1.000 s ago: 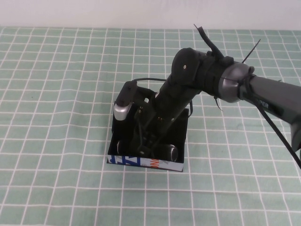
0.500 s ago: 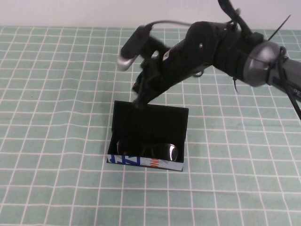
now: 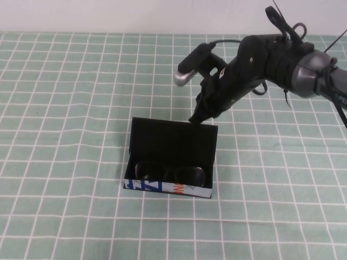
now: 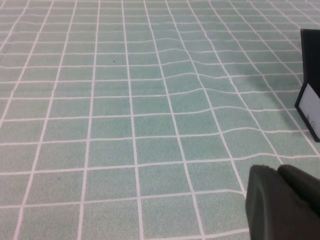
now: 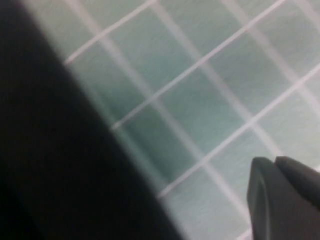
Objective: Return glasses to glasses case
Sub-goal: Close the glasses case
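The glasses case (image 3: 171, 142) stands open in the middle of the table, its lid upright at the back and its white printed front toward me. The black glasses (image 3: 169, 172) lie inside it, along the front wall. My right gripper (image 3: 196, 120) is shut and empty, its tip at the right end of the lid's top edge; I cannot tell whether it touches. In the right wrist view the shut fingers (image 5: 274, 162) sit beside the dark lid (image 5: 55, 165). My left gripper (image 4: 277, 170) is shut, empty, low over the cloth, out of the high view. The case's side (image 4: 311, 90) shows at the left wrist view's right edge.
A green checked cloth (image 3: 65, 108) covers the whole table. The right arm (image 3: 282, 59) reaches in from the right behind the case. A white wall runs along the far edge.
My right gripper has risen out of the case and moved back and to the right, to the lid's right corner. The glasses stay lying in the case.
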`<move>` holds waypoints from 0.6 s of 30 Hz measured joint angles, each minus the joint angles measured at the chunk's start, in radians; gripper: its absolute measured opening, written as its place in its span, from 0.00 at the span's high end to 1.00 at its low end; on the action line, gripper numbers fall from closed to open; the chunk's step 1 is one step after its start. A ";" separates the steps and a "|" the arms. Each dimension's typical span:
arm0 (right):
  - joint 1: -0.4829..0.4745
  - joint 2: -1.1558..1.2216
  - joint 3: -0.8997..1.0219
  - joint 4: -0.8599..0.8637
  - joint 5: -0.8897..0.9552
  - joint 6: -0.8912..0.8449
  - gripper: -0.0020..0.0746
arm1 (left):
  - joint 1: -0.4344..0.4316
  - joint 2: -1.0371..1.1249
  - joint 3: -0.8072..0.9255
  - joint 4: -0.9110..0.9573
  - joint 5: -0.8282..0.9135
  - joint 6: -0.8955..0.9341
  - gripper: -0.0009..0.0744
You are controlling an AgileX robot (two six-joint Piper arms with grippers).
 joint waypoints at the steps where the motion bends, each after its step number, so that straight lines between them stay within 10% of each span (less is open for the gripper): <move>1: 0.000 0.002 0.000 0.015 0.018 -0.018 0.99 | 0.000 0.000 0.000 0.000 0.000 0.000 0.99; 18: 0.000 -0.017 0.001 0.220 0.162 -0.239 0.99 | 0.000 0.000 0.000 -0.002 0.000 0.000 0.99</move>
